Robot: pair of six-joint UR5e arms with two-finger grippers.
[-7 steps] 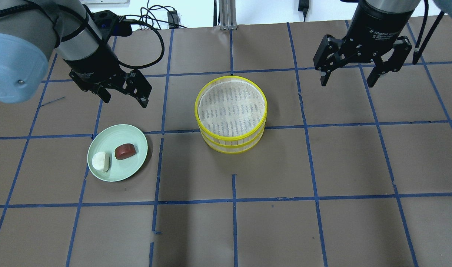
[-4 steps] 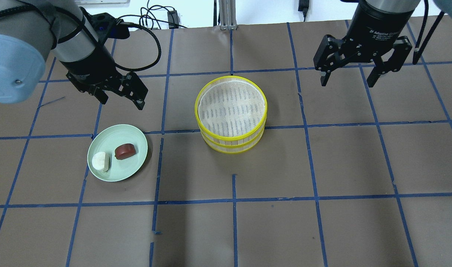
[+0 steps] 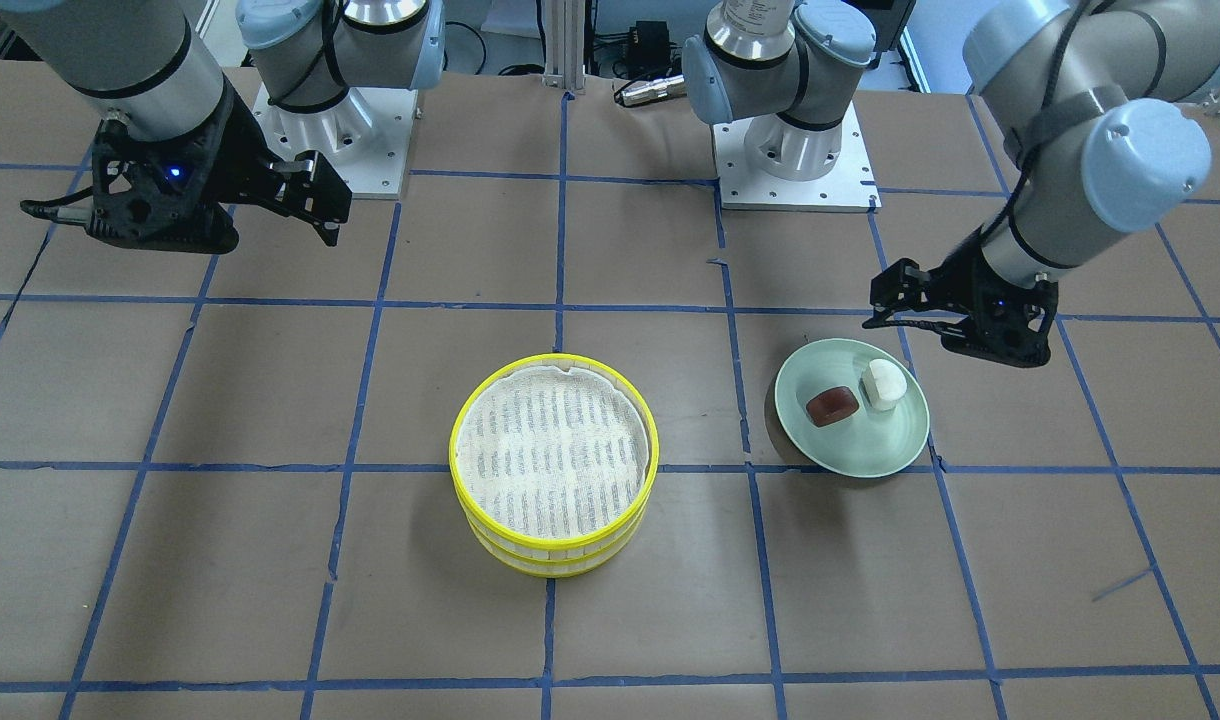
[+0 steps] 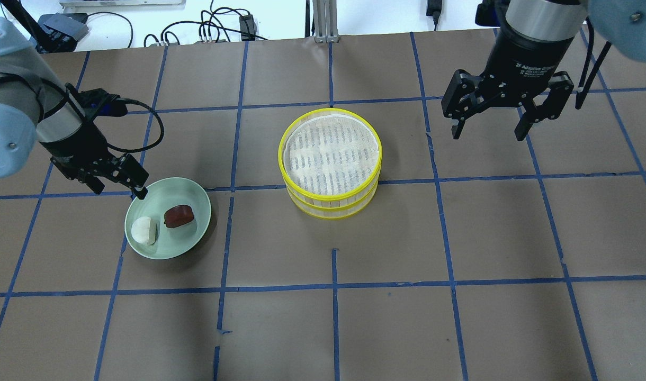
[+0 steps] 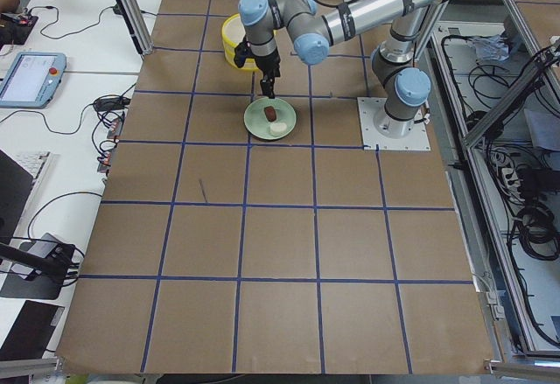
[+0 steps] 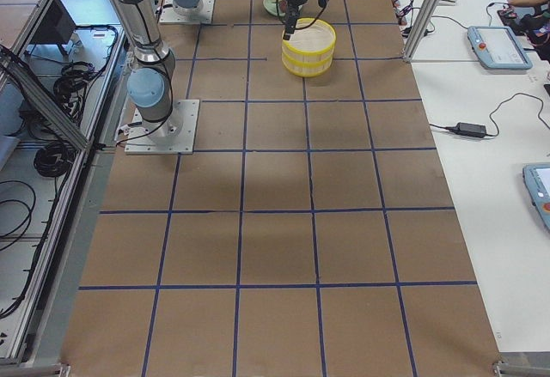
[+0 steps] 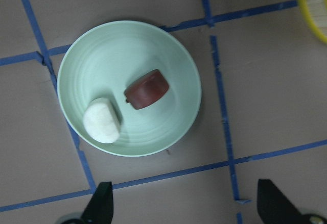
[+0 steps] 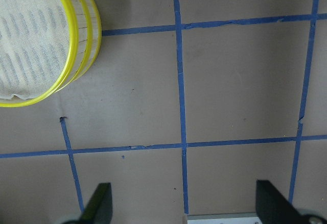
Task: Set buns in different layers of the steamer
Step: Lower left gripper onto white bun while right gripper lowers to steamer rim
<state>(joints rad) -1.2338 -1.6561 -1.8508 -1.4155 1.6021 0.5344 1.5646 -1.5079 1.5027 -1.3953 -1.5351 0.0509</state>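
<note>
A robot's 2 arms hang over a brown-papered table (image 4: 460,238) gridded with blue tape. Both buns lie on a pale green plate (image 4: 170,191) on the robot's left side of the table. The white bun (image 4: 143,230) sits near the plate's left edge in the overhead view. The reddish-brown bun (image 4: 179,216) lies just beside it, closer to the plate's middle, with a narrow gap showing between them in the left wrist view.

The left gripper (image 4: 119,189) hovers well above the plate's far-left rim. Its fingers are spread wide and hold nothing, and one fingertip overlaps the rim in the overhead view. The wrist camera looks down on the plate and both buns between the 2 dark fingertips.

The steamer (image 4: 331,205) stands at the table's centre, well apart from the plate. Its 2 yellow-rimmed trays are stacked one on the other, and the top tray's pale woven-look floor faces up.

The right gripper (image 4: 487,132) hangs above bare table on the steamer's far right. It is clear of the steamer, with fingers spread wide and nothing between them.
</note>
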